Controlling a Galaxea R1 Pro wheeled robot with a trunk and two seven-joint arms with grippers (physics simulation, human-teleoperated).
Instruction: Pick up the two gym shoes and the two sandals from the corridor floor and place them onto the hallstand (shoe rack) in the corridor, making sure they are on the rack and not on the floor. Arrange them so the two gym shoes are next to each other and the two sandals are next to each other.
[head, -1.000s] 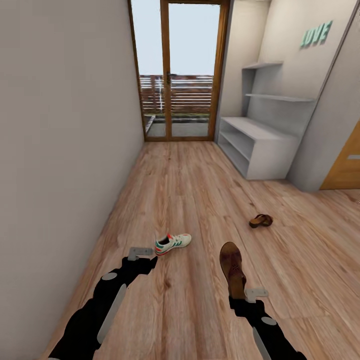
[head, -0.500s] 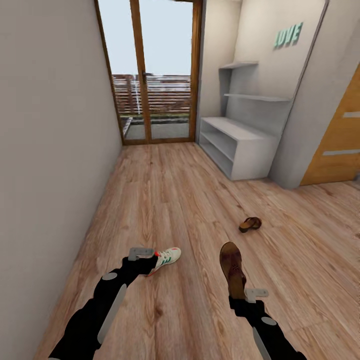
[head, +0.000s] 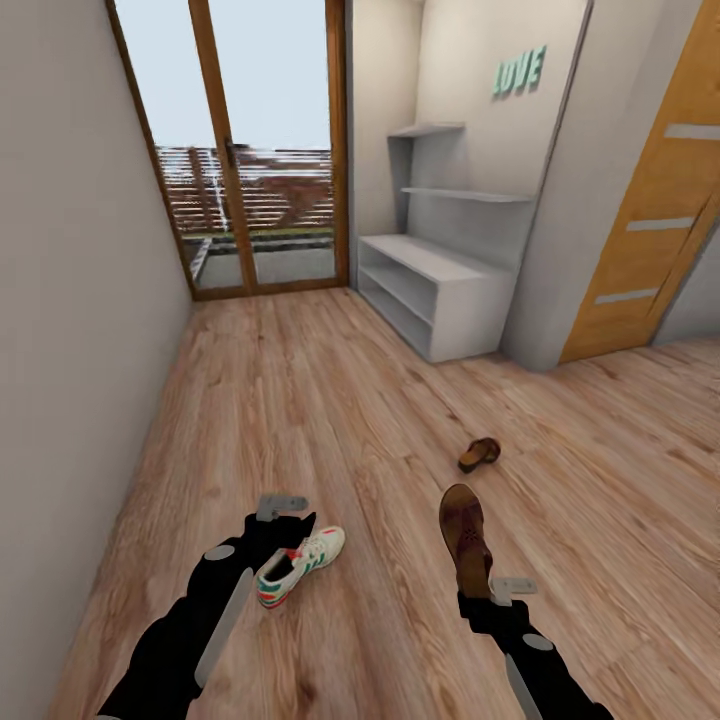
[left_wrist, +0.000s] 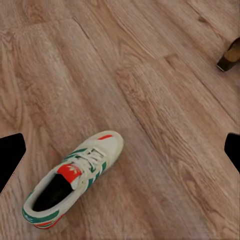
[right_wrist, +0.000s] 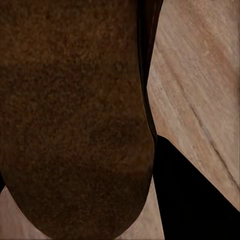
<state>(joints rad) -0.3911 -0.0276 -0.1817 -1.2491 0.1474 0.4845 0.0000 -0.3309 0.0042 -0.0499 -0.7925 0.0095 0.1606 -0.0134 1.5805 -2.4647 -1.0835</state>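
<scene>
Looking from the head: the corridor floor (head: 350, 400) runs up to a glazed wooden door (head: 250, 150), and the hallstand (head: 440, 290) stands along the right wall, well apart from the arms.
Head, left arm: the left gripper (head: 285, 515) hangs over a gym shoe (head: 300, 567) that lies on the planks just below it; whether its fingers are spread cannot be told here.
Head, right arm: the right gripper (head: 478, 585) pinches one sandal (head: 466, 535) by an end, the sandal pointing away from the robot.
Head, floor: a second sandal (head: 479, 453) lies on the planks between the held one and the hallstand.
Head, wall: green letters (head: 518, 72) above the hallstand shelves.
Left wrist: fingers (left_wrist: 11, 157) spread wide at both edges, nothing between them; the gym shoe (left_wrist: 75, 177) lies on the floor beneath, and a brown sandal (left_wrist: 230, 55) shows at the edge.
Right wrist: the brown sandal (right_wrist: 75, 115) sits close against the lens, a dark finger (right_wrist: 190, 195) pressed beside it, planks beyond.
</scene>
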